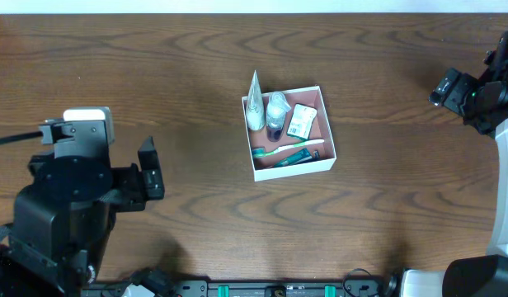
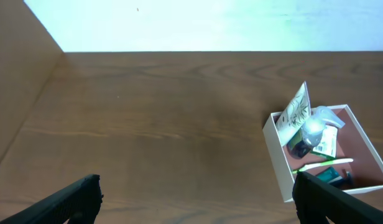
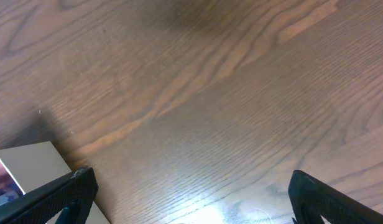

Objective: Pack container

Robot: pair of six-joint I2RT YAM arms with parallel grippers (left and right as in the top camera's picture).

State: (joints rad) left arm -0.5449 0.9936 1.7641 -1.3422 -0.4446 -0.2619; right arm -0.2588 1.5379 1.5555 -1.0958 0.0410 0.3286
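Mid-table, the container [image 1: 295, 170] sits on the wooden table [image 1: 155, 66], holding a leaning sachet [image 1: 254, 103], small bottle [image 1: 275, 111], green-white packet [image 1: 302, 120] and toothbrush [image 1: 287, 148]. Left gripper [image 2: 194, 190] is well to its left, fingers spread, empty. Right gripper [image 3: 191, 196] is well to its right, also spread, empty.

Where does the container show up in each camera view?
Overhead: the container sits at centre, slightly right.
Left wrist: the container is at lower right.
Right wrist: a pale corner at lower left may be it; cannot tell.
Shared landmark: the upright white sachet at its corner, in overhead and left wrist.
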